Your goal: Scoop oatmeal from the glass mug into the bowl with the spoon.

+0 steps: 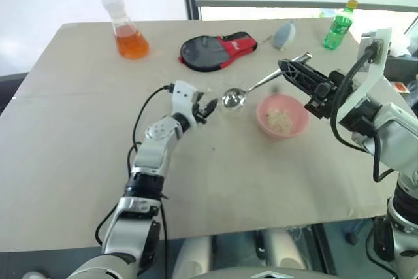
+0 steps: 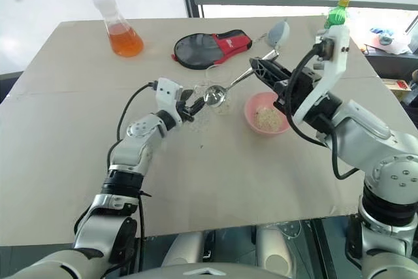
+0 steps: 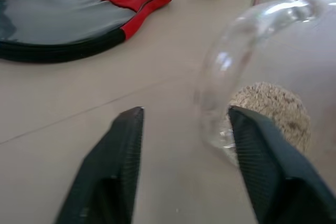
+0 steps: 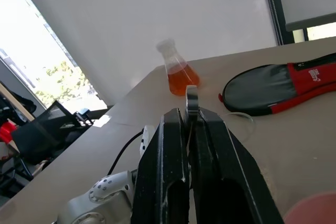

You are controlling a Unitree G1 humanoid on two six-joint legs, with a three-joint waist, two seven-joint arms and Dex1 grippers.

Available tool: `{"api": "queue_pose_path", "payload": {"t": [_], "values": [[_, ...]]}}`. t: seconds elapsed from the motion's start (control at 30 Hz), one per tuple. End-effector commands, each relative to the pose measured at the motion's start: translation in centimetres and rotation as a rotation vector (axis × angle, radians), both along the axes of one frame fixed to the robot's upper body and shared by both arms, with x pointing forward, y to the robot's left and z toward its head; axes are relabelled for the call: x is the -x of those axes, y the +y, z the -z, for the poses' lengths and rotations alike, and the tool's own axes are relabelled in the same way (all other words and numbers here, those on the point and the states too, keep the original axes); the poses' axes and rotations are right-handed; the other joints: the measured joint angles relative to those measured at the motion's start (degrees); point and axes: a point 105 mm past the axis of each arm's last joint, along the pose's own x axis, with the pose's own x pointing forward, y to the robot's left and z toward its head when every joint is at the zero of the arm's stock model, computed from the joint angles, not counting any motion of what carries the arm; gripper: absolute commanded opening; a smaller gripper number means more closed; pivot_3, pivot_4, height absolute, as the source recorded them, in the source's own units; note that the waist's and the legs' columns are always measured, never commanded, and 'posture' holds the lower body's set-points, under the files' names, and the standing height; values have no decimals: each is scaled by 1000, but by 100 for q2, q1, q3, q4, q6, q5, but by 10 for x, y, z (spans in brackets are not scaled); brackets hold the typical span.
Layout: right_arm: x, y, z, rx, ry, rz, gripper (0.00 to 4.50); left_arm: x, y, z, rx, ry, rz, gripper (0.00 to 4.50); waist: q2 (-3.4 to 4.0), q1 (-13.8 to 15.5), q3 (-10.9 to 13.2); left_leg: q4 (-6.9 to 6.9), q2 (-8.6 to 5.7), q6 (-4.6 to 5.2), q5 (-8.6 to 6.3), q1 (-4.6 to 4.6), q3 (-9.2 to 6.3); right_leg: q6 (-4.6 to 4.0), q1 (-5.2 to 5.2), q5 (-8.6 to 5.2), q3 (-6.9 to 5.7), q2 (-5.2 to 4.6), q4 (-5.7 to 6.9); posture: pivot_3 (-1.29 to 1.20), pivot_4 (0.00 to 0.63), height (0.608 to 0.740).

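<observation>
The flask point(image 1: 130, 31) is holding orange liquid at the table's point(image 1: 78, 161) far left. The bowl point(image 1: 282, 115) is holding oatmeal point(image 1: 280, 119). The glass mug point(image 3: 247, 56), beside it, is standing at the left gripper's point(image 1: 209, 107) parted fingers. The right gripper point(image 1: 287, 68) is clamping the spoon point(image 1: 243, 93) over the mug.

Lab: flask point(image 1: 128, 32) on table point(image 1: 78, 135)
</observation>
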Motion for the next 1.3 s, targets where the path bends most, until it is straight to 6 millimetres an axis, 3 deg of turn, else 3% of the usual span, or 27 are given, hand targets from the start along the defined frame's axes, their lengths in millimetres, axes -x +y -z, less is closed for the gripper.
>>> {"api": "queue_pose_path", "payload": {"t": [0.03, 0.1, 0.47, 0.67, 0.77, 0.93, 1.3], "values": [[7, 0, -11, -13, -56, 4, 0, -7, -3, -14, 12, -65, -20, 673, 0, 18, 0, 0, 0, 0, 0, 0, 0, 0, 0, 0, 0, 1, 0, 0, 150, 740], [5, 0, -12, 0, -67, 19, 0, -9, -5, -15, 20, -75, -27, 59, -4, 53, -4, 0, 0, 0, 0, 1, -1, 0, 1, 0, 0, 0, 1, 0, 150, 740], [1, 1, -12, 54, -92, 29, 0, -13, -3, -14, 32, -80, -43, 59, -4, 54, -5, 2, 1, 0, 0, 9, 4, 0, 9, 0, 4, 1, 0, 0, 150, 740], [-1, 1, -10, 62, -93, 32, 0, -6, 9, -6, 148, 34, -85, 59, -3, 34, -5, 2, 4, 0, 0, 10, 3, 0, 9, 0, 4, 3, 2, 0, 150, 740], [-1, 1, -10, 62, -91, 32, 0, -5, 14, -4, 128, 37, -103, 1029, -3, 42, -5, 1, 4, 0, 0, 10, 3, 0, 8, 0, 4, 3, 1, 0, 150, 740], [-1, 3, -8, 61, -89, 24, 0, -9, 18, -7, 53, -1, -122, 3369, -4, 60, -4, 1, 2, 0, 0, 6, 2, 0, 7, 0, 2, 2, 0, 0, 150, 740], [-1, 4, -8, 62, -89, 28, 0, -30, 11, -22, -5, -69, -132, 3369, -5, 71, -4, 1, 1, 0, 0, -1, -1, 0, 6, 1, -1, 1, -8, 0, 150, 740]]}}
